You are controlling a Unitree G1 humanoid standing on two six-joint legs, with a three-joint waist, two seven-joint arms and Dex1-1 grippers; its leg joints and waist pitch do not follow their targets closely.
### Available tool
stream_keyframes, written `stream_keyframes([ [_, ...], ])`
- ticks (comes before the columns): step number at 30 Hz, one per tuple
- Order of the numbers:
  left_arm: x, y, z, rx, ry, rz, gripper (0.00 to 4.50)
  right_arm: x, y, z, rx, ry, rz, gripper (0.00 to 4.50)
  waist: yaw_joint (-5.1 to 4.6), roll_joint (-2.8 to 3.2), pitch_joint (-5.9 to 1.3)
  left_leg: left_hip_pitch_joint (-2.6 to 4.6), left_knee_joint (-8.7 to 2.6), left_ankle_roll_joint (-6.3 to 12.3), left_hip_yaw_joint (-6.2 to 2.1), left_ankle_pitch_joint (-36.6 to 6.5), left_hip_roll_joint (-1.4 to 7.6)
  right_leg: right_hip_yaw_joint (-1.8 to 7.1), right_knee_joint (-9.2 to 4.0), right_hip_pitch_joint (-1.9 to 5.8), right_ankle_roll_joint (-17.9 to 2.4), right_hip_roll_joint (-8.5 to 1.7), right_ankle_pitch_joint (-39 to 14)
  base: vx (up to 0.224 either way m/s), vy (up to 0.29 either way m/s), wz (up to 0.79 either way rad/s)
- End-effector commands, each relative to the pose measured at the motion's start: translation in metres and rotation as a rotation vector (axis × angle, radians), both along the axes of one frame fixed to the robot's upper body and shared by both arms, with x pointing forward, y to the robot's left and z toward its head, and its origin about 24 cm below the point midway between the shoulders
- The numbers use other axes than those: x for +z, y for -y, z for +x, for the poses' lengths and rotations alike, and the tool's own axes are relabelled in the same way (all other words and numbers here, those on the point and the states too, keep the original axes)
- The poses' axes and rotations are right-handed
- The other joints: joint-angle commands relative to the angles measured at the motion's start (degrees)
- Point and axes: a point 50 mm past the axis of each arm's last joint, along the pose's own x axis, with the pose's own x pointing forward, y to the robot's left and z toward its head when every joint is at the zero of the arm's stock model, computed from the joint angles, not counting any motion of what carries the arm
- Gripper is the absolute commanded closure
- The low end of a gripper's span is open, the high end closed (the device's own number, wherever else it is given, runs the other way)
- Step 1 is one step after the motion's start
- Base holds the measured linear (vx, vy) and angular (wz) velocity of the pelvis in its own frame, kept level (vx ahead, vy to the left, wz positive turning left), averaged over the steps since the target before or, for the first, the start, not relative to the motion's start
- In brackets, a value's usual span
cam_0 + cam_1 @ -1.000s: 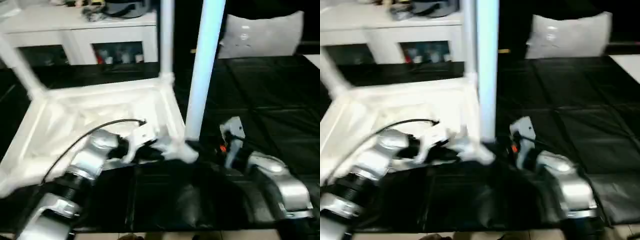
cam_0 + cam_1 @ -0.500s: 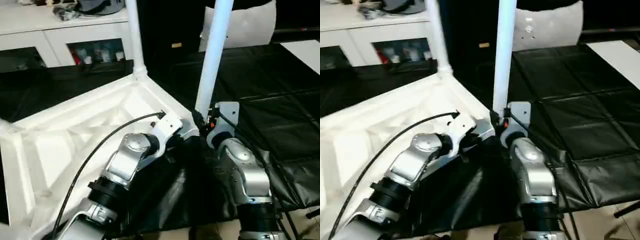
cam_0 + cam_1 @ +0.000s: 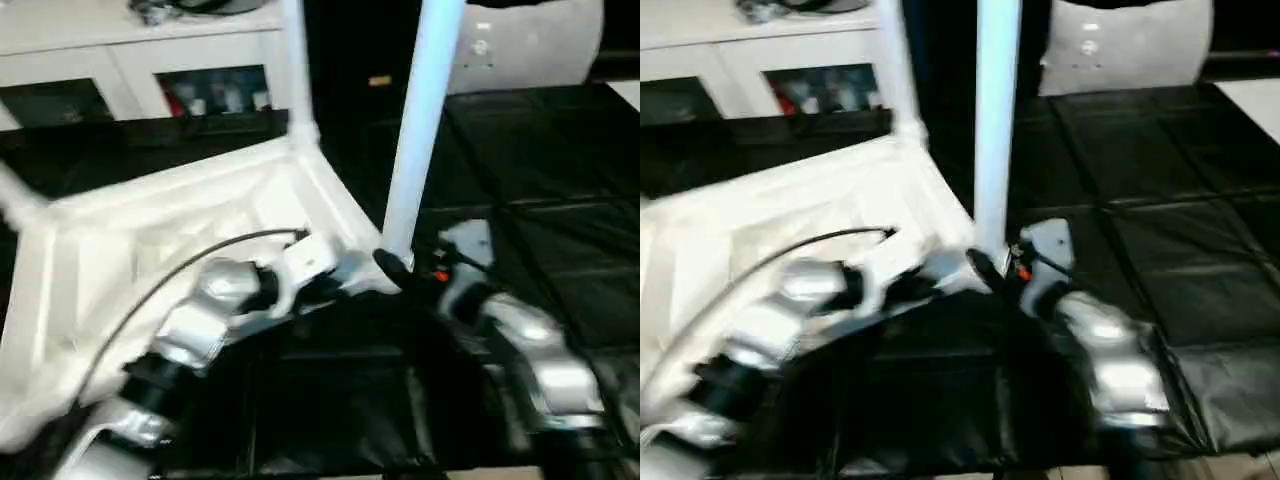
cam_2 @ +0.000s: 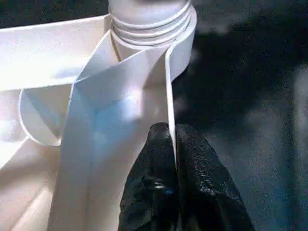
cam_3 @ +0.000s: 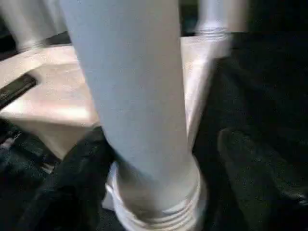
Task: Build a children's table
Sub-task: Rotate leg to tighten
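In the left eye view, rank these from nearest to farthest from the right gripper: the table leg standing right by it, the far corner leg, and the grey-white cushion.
1. Near table leg, upright right beside the right gripper, on its left.
2. Far corner leg, further back on the tabletop, to the left.
3. Cushion, farthest, at the back right.

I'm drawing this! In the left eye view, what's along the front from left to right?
Left arm → left tool → bottom of the near table leg → right tool → right arm.
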Motion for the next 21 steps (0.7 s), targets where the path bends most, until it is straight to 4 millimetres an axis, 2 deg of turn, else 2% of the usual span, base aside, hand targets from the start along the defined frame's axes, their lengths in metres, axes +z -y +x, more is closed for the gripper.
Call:
stream_keyframes([
  [1, -0.002, -0.004, -0.004, -0.114, -0.008, 0.047, 4.5, 0.007, 0.001, -0.002, 0.097, 0.016, 0.003, 0.44, 0.22, -0.98, -3.95, 1.35, -4.21, 5.07, -1.19, -14.4, 3.56, 3.05, -4.07, 3.1, -11.1, -3.68, -19.1, 0.0, 0.0, 0.0],
  [2, -0.002, -0.006, -0.004, -0.139, -0.013, 0.052, 4.5, 0.009, 0.002, -0.003, 0.132, 0.013, -0.005, 0.44, 0.22, -1.22, -3.89, 1.38, -4.17, 4.72, -1.12, -14.7, 3.52, 3.12, -4.2, 3.0, -10.8, -3.7, -19.8, 0.0, 0.0, 0.0],
  [4, -0.001, -0.014, -0.005, -0.205, -0.052, 0.05, 4.5, 0.013, 0.006, -0.007, 0.26, -0.001, -0.029, 0.18, 0.58, -1.3, -3.72, 1.57, -4.41, 3.48, -1.17, -16.6, 3.64, 3.22, -4.23, 3.09, -10.3, -3.79, -22.4, 0.0, 0.0, 0.0],
  [6, 0.0, -0.017, -0.005, -0.233, -0.065, 0.055, 4.5, 0.015, 0.006, -0.01, 0.323, -0.011, -0.039, 0.18, 0.72, -1.3, -3.79, 1.67, -4.46, 3.07, -1.19, -17.1, 3.66, 3.27, -4.24, 3.15, -10.4, -3.86, -22.8, 0.0, 0.0, 0.0],
  [8, 0.001, -0.023, -0.004, -0.308, -0.089, 0.091, 4.5, 0.017, 0.005, -0.017, 0.493, -0.059, -0.052, 0.18, 0.88, -1.29, -3.84, 1.61, -4.4, 3.29, -1.17, -16.8, 3.68, 3.3, -4.17, 3.21, -10.8, -3.87, -22.1, 0.0, 0.0, 0.0],
  [9, 0.001, -0.023, -0.004, -0.308, -0.089, 0.091, 4.5, 0.017, 0.005, -0.017, 0.493, -0.059, -0.052, 0.18, 1.16, -1.42, -3.96, 1.63, -4.25, 3.72, -1.06, -15.8, 3.67, 3.37, -4.12, 3.27, -11.0, -3.93, -21.3, 0.0, 0.0, 0.0],
  [10, 0.003, -0.023, -0.004, -0.353, -0.103, 0.092, 4.5, 0.017, 0.005, -0.019, 0.572, -0.096, -0.061, 0.18, 1.33, -1.6, -3.99, 1.38, -4.17, 4.11, -1.02, -14.8, 3.64, 3.33, -3.94, 3.37, -11.4, -3.98, -20.8, 0.0, 0.0, 0.0],
  [11, 0.003, -0.023, -0.004, -0.382, -0.11, 0.1, 4.5, 0.017, 0.005, -0.019, 0.603, -0.104, -0.073, 0.18, 1.51, -1.56, -4.01, 1.4, -4.14, 4.18, -1.04, -14.4, 3.66, 3.29, -3.9, 3.37, -11.5, -3.97, -20.8, 0.0, 0.0, 0.0],
  [12, 0.003, -0.023, -0.004, -0.382, -0.11, 0.1, 4.5, 0.017, 0.005, -0.019, 0.603, -0.104, -0.073, 0.18, 1.72, -1.59, -4.11, 1.37, -4.05, 4.23, -0.99, -13.8, 3.72, 3.3, -3.83, 3.33, -11.6, -4.07, -20.5, 0.0, 0.0, 0.0],
  [13, 0.004, -0.022, -0.004, -0.413, -0.113, 0.112, 4.5, 0.016, 0.005, -0.019, 0.627, -0.113, -0.079, 0.18, 2.05, -1.92, -4.22, 1.46, -3.97, 4.39, -0.95, -12.8, 3.77, 3.34, -3.72, 3.21, -11.8, -4.1, -19.9, 0.0, 0.0, 0.0],
  [15, 0.004, -0.021, -0.004, -0.459, -0.119, 0.124, 4.5, 0.015, 0.003, -0.019, 0.665, -0.131, -0.074, 0.34, 2.4, -1.75, -4.29, 1.54, -3.9, 4.42, -0.88, -12.3, 3.84, 3.33, -3.73, 3.13, -12.1, -4.09, -19.7, 0.0, 0.0, 0.0],
  [16, 0.006, -0.018, -0.004, -0.496, -0.128, 0.12, 4.5, 0.015, 0.001, -0.018, 0.69, -0.14, -0.07, 0.34, 2.65, -2.02, -4.3, 1.44, -3.93, 4.47, -0.92, -11.7, 3.96, 3.32, -3.51, 3.16, -12.2, -4.07, -18.8, 0.0, 0.0, 0.0],
  [19, 0.007, -0.015, -0.004, -0.532, -0.137, 0.119, 4.5, 0.016, -0.001, -0.015, 0.698, -0.141, -0.069, 0.62, 3.46, -1.85, -4.58, 1.71, -3.82, 4.46, -0.84, -10.3, 4.09, 3.37, -3.16, 2.98, -13.0, -4.04, -16.3, 0.0, 0.0, 0.0],
  [21, 0.008, -0.014, -0.005, -0.551, -0.142, 0.121, 4.5, 0.016, -0.002, -0.014, 0.706, -0.151, -0.058, 0.71, 3.68, -1.91, -4.6, 1.69, -3.73, 4.61, -0.8, -9.9, 4.11, 3.4, -2.96, 2.97, -13.4, -4.03, -15.2, 0.0, 0.0, 0.0],
])
